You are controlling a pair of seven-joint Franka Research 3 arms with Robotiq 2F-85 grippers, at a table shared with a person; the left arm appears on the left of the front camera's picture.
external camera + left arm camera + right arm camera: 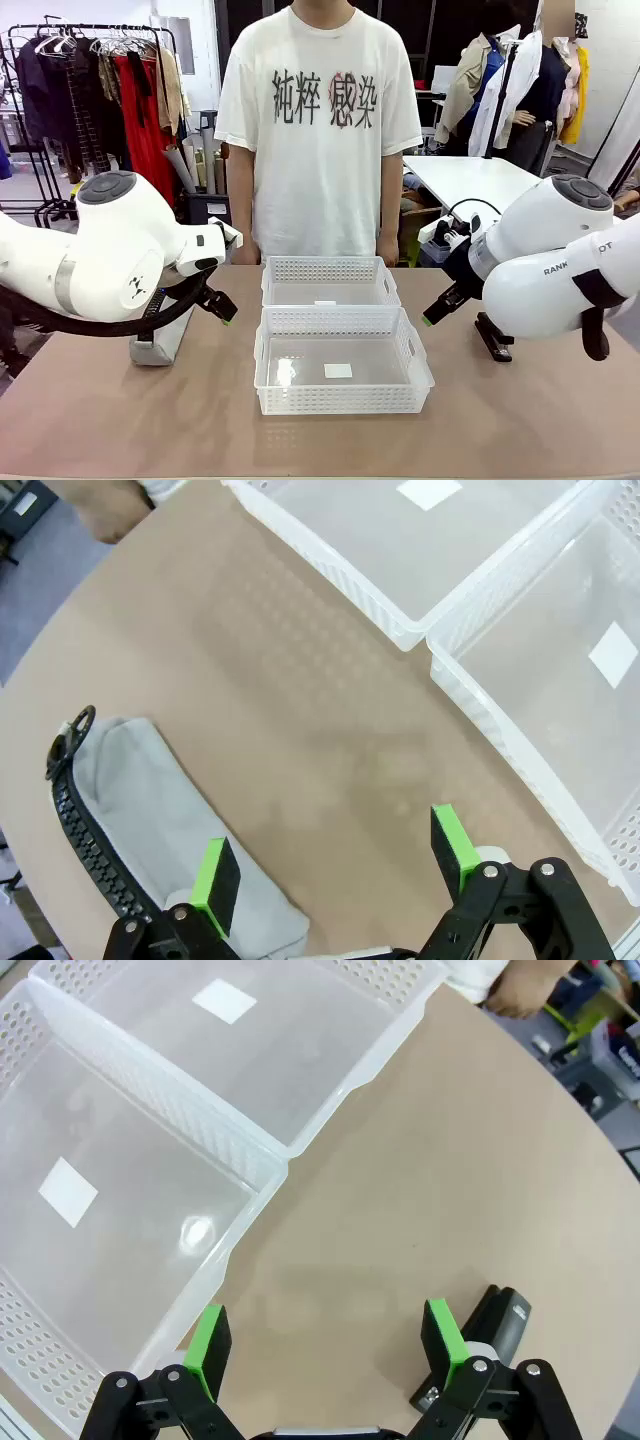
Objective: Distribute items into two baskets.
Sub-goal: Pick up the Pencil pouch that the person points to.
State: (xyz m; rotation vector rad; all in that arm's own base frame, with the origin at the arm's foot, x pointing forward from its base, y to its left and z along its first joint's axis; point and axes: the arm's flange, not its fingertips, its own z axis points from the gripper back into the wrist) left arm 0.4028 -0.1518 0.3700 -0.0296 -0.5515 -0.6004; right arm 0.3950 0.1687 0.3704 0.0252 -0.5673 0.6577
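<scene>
While both pairs of fingers stand spread wide with nothing between them, I read this as the very start, with no item lifted yet. My left gripper (335,865) hangs to the left of the near basket (500,740). One green pad sits over the end of the pouch (150,800) and the other over bare table (300,680), so I would need to shift away from the basket to straddle the fabric. The pouch lies flat, with its zipper along the edge turned away from the near basket.

My right gripper (325,1342) hangs to the right of the near basket. The stapler (490,1335) is just outside its outer pad, partly hidden by that finger and not between the pads.

The layout looks deliberate to me: one item on each side of the near basket, so each arm has its own within reach. The far basket (330,270) butts against the near basket's far wall, and both sit in the middle where either arm can drop into them. Both are empty apart from a white label on each bottom — one item per basket seems the plan.
</scene>
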